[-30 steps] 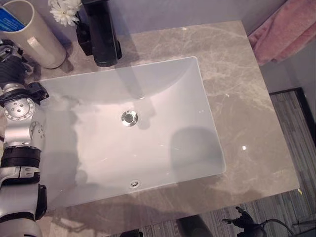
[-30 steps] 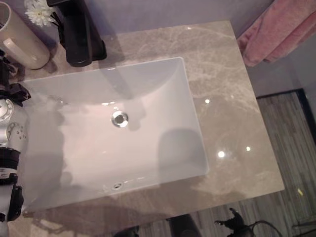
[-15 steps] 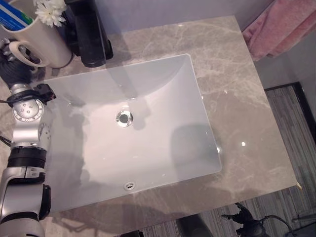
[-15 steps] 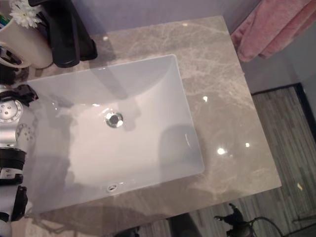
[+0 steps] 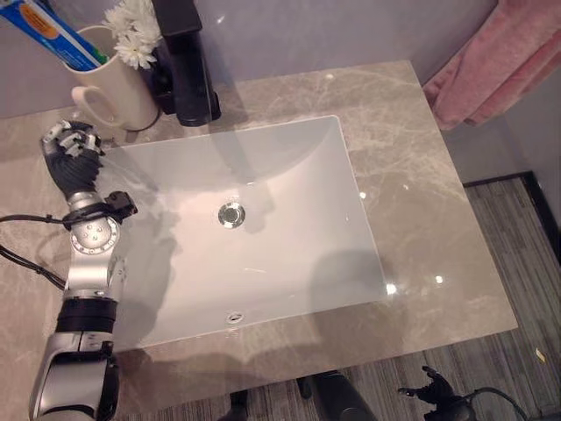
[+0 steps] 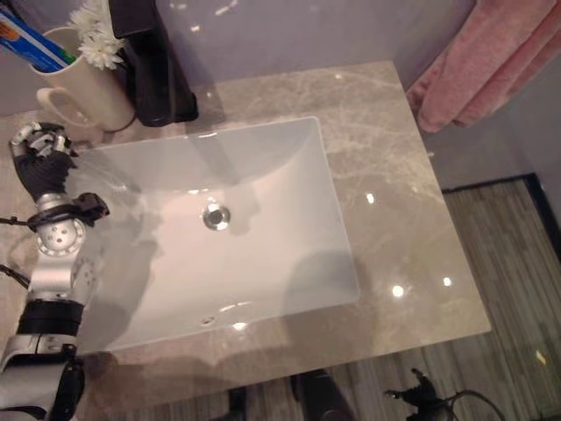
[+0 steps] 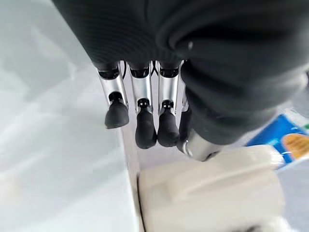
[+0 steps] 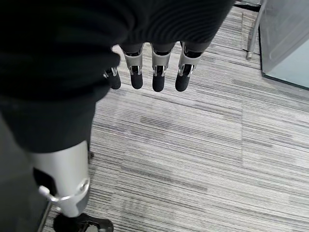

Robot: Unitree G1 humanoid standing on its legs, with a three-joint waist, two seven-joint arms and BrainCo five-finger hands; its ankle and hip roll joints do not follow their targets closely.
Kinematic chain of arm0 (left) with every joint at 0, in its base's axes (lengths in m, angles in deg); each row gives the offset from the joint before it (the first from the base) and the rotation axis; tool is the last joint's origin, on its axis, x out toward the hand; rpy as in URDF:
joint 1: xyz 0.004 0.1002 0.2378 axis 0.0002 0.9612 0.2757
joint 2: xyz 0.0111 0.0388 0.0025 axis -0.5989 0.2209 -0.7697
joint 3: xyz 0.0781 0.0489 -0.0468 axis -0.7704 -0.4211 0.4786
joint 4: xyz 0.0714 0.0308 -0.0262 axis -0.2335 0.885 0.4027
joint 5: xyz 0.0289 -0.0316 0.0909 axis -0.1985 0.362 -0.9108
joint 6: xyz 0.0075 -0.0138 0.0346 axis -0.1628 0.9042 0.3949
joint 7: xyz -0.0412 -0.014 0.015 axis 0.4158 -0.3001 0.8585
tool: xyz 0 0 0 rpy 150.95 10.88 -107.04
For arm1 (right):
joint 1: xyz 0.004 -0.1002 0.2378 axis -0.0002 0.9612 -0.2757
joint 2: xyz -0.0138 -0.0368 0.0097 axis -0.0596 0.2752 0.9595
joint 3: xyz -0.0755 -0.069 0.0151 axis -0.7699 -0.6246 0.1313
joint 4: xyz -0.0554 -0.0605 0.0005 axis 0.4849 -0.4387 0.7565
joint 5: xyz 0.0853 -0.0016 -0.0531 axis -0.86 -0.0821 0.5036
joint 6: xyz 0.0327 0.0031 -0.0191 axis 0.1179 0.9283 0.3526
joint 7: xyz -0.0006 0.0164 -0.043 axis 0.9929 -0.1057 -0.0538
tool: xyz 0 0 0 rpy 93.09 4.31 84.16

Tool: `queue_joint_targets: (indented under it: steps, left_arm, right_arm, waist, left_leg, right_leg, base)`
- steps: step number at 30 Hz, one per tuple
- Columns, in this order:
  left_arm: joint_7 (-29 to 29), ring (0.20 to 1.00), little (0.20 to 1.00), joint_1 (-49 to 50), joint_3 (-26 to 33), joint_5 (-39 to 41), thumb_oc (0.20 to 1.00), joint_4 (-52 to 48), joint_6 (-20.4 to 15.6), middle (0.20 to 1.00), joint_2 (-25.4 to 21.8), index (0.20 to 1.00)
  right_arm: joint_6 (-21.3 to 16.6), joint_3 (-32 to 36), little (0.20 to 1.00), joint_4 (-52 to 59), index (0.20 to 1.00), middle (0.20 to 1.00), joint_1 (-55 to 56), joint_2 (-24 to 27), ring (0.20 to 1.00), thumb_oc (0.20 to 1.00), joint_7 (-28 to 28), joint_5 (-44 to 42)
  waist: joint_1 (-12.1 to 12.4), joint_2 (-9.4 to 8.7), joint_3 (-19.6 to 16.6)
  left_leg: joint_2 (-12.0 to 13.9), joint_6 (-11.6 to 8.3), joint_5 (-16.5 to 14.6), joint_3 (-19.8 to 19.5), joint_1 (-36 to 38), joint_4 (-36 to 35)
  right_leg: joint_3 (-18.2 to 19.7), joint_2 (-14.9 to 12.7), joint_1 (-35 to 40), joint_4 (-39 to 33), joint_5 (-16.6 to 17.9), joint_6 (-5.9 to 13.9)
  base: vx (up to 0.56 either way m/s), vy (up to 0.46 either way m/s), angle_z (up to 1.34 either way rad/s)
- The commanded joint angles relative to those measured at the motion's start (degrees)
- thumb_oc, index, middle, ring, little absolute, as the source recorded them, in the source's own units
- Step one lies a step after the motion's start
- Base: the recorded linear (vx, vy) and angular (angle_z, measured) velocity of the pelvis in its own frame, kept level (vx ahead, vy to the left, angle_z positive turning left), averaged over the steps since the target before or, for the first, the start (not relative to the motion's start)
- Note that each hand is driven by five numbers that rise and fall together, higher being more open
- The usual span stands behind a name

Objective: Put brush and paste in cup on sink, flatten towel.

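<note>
We find the cream mug [image 5: 112, 86] standing on the marble counter [image 5: 421, 202] at the back left corner, just beside the rim of the white rectangular basin [image 5: 254, 228]. A blue toothpaste tube [image 5: 48, 33] leans out of its mouth, tilted away from the tap, and a sliver of green shows against it at the rim; we cannot tell whether that is the brush. The mug's handle faces the front left. White flowers [image 5: 133, 35] sit just to the right of the mug, between it and the black tap [image 5: 188, 61], whose base stands on the counter at the back edge of the basin.

The basin holds nothing but its chrome drain [image 5: 230, 213] in the middle and a small overflow fitting [image 5: 233, 317] near the front wall.

Our left hand [image 5: 70, 153] hovers over the counter just in front of the mug, near its handle, at the left rim of the basin. In the left wrist view its fingers [image 7: 145, 128] point out roughly level and loose, close together, holding nothing, their dark tips above the basin edge with the mug just past them. Our right hand [image 8: 149, 72] hangs low above the striped grey floor [image 8: 193, 145], fingers relaxed and empty.

The pink towel [image 5: 500, 57] hangs bunched at the back right, beyond the counter's corner, against the pale wall. The counter is grey-brown veined stone with ceiling lights glinting on its right side.
</note>
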Motion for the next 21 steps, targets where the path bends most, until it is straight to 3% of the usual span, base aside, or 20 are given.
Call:
queue_joint_targets:
  steps: [1,4,8,12,17,21]
  left_arm:
    - [-1.0,0.2,0.2,2.4,2.8,-3.0,0.2,-1.9,-0.5,0.2,-0.2,0.2]
    - [1.4,0.2,0.2,9.4,3.5,-6.1,0.2,-6.9,-0.4,0.2,2.6,0.2]
    - [7.9,0.2,0.2,18.1,-0.5,-4.9,0.2,-12.0,-1.2,0.2,7.1,0.2]
    - [10.5,0.2,0.2,20.9,-3.4,-4.4,0.2,-14.0,-3.0,0.2,7.8,0.2]
    - [14.2,0.2,0.2,25.7,-11.6,-16.1,0.2,-13.9,-3.0,0.2,5.0,0.2]
    - [16.1,0.2,0.2,25.2,-15.7,-17.1,0.2,-15.3,-3.7,0.2,3.9,0.2]
  right_arm:
    - [0.4,1.6,1.0,-3.4,1.0,1.0,0.7,0.7,1.0,1.0,0.4,0.9]
    - [0.3,2.2,1.0,-4.9,1.0,1.0,0.9,0.1,1.0,1.0,1.1,1.3]
    - [0.2,3.3,1.0,-4.8,1.0,1.0,1.5,-2.2,1.0,1.0,1.0,1.1]
    - [0.1,3.3,1.0,-5.2,1.0,1.0,3.0,-4.6,1.0,1.0,0.8,0.5]
    - [0.6,3.3,1.0,-9.1,1.0,1.0,4.1,-7.5,1.0,1.0,0.3,1.9]
    - [0.6,4.8,1.0,-9.8,1.0,1.0,4.0,-8.1,1.0,1.0,-0.8,0.6]
  waist:
    - [1.4,-2.27,0.4]
    - [2.3,-2.46,-0.6]
    - [2.3,-2.64,-1.0]
    - [2.2,-2.98,-0.9]
    - [1.3,-3.86,-0.7]
    - [0.7,-4.07,-0.7]
  left_leg:
    - [-0.7,1.08,3.4,0.1,7.9,0.2]
    - [-1.8,2.52,1.7,-0.4,11.2,0.2]
    - [-3.8,4.54,-1.6,-0.1,15.7,0.8]
    - [-5.3,5.85,-3.0,0.0,17.3,1.0]
    - [-8.1,7.89,-5.4,0.4,19.1,2.5]
    - [-9.3,8.67,-6.0,1.0,19.2,3.4]
  right_leg:
    - [-0.1,-3.9,0.4,0.0,-0.7,7.5]
    - [1.0,-4.2,2.8,0.4,-0.5,8.01]
    - [2.5,-5.9,6.3,1.7,-0.5,9.18]
    - [3.3,-6.5,6.9,4.5,-1.0,9.91]
    - [5.1,-8.0,8.6,5.4,-0.1,11.46]
    - [5.7,-8.9,8.9,5.5,0.8,12.28]
  base:
    - [-0.01,0.052,0.02]
    - [-0.01,0.107,-0.01]
    - [-0.08,0.169,-0.09]
    - [-0.12,0.109,-0.02]
    - [-0.12,0.125,-0.07]
    - [-0.08,0.094,-0.12]
